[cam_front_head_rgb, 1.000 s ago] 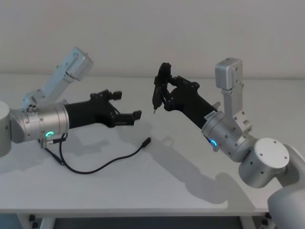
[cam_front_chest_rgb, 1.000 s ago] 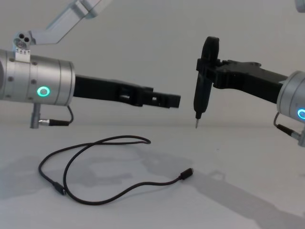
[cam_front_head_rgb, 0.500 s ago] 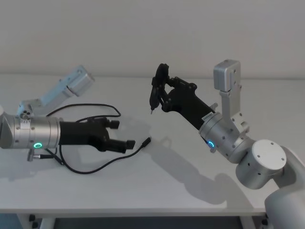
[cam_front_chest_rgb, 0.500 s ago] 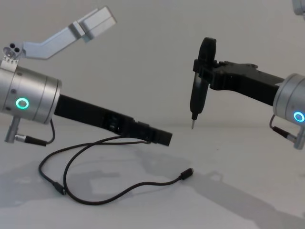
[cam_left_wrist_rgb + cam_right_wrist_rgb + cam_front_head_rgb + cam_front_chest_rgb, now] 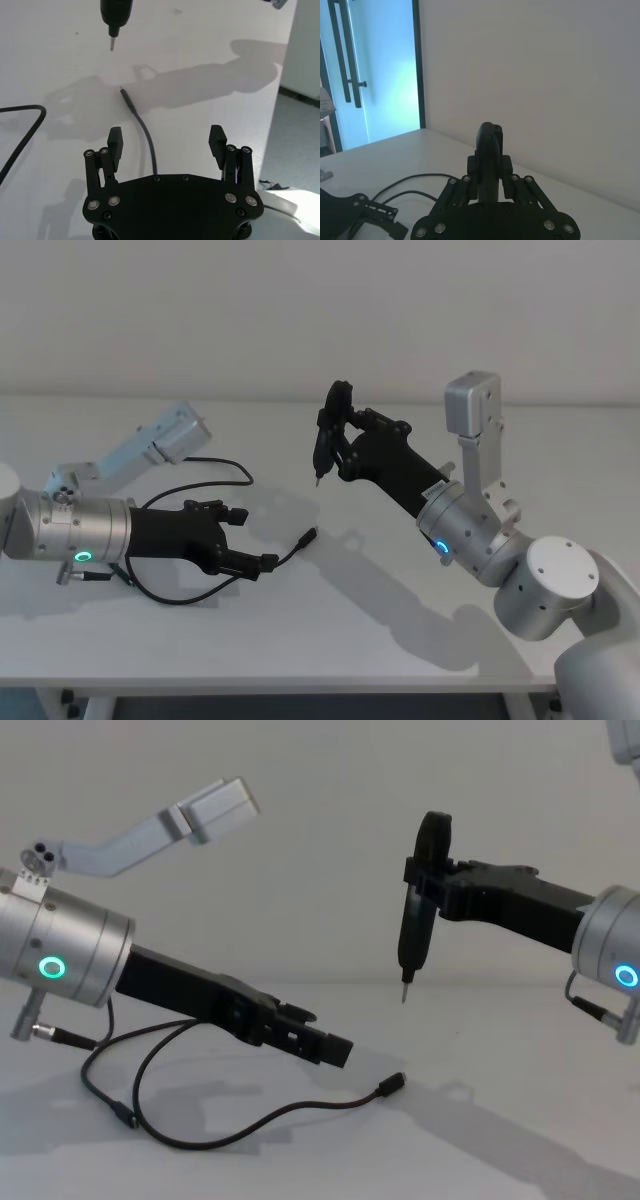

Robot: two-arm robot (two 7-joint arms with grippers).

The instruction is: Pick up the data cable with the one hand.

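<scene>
The data cable (image 5: 300, 544) lies in loose loops on the white table, one plug (image 5: 396, 1081) pointing right. My left gripper (image 5: 254, 539), on the silver wrist with the green ring, hangs low over the stretch of cable just behind that plug. It is open. In the left wrist view the cable (image 5: 148, 141) runs between the spread fingers (image 5: 115, 141) without touching them. My right gripper (image 5: 342, 433), with the blue ring, is raised at centre right, shut on a black pin-tipped tool (image 5: 418, 925) that points down.
The white table (image 5: 350, 635) has open surface in front of and to the right of the cable. A far loop of the cable (image 5: 226, 462) lies behind the left arm. The tool's tip (image 5: 112, 46) hovers beyond the plug (image 5: 123, 93).
My left arm has dropped from level and high to tilted down, bringing the open gripper close over the cable near its plug. The right arm has barely moved.
</scene>
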